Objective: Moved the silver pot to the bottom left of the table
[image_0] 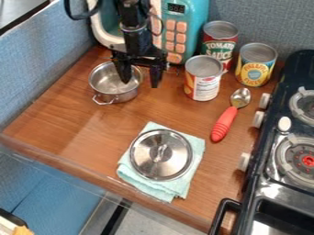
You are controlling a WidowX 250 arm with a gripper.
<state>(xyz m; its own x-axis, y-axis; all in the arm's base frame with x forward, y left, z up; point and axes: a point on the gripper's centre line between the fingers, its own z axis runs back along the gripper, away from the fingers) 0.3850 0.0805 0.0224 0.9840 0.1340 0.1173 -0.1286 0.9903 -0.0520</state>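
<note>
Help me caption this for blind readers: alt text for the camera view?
Open black gripper at the right rim of a silver pot on a wooden table. Also shown: teal microwave, three cans, red-handled spoon, lid on a cloth, stove.

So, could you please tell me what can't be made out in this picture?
In the camera view:
- Silver pot: part of its far rim, hidden by the hand.
- Cloth: its middle, covered by the lid.
- Microwave: top, cut off by the upper edge.
- Stove: far side, cut off by the right edge.
</note>
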